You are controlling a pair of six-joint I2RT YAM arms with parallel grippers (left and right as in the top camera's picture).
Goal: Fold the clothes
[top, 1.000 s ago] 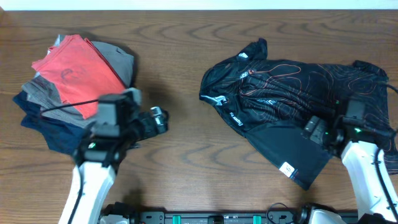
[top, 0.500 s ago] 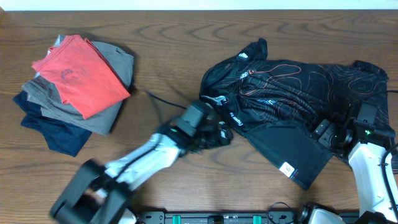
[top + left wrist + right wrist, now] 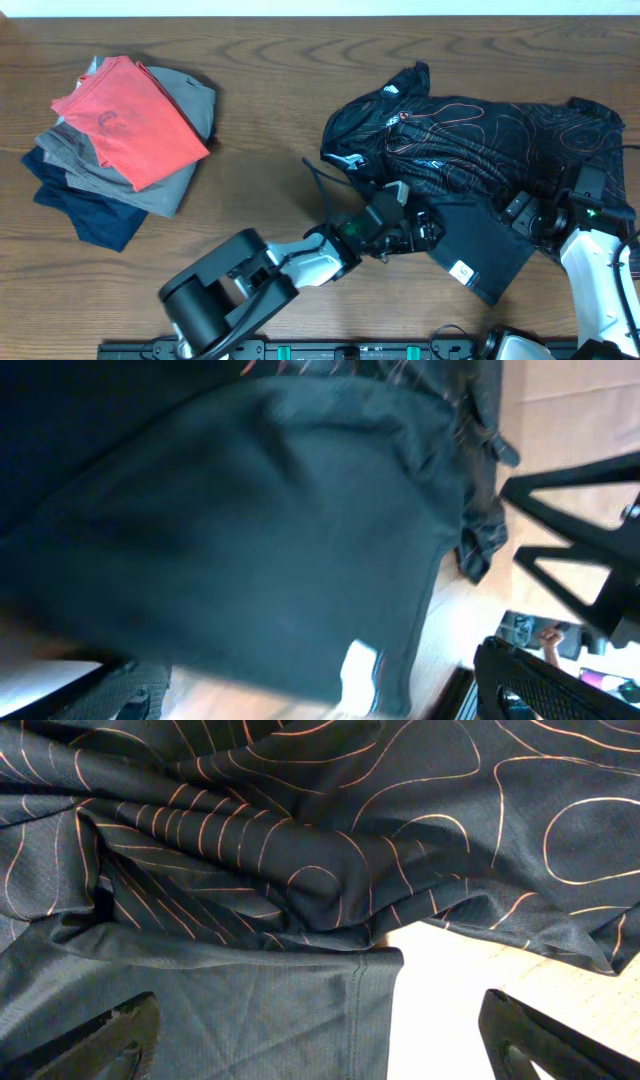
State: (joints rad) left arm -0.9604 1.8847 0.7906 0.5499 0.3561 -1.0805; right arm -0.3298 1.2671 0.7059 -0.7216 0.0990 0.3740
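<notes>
The black jersey with thin orange contour lines lies crumpled at the right of the table, with a plain dark panel reaching toward the front edge. My left gripper is open at the left edge of that panel. Dark cloth fills its wrist view, its fingers wide apart with nothing between them. My right gripper is open at the panel's right side. Its fingers hover over a hem of the jersey and bare table.
A pile of folded grey and navy garments with a red shirt on top sits at the far left. A white label marks the jersey's front corner. The brown table shows between pile and jersey.
My left arm has swung from beside the pile across the table to the jersey's lower panel. My right gripper shifted slightly right, then held still.
</notes>
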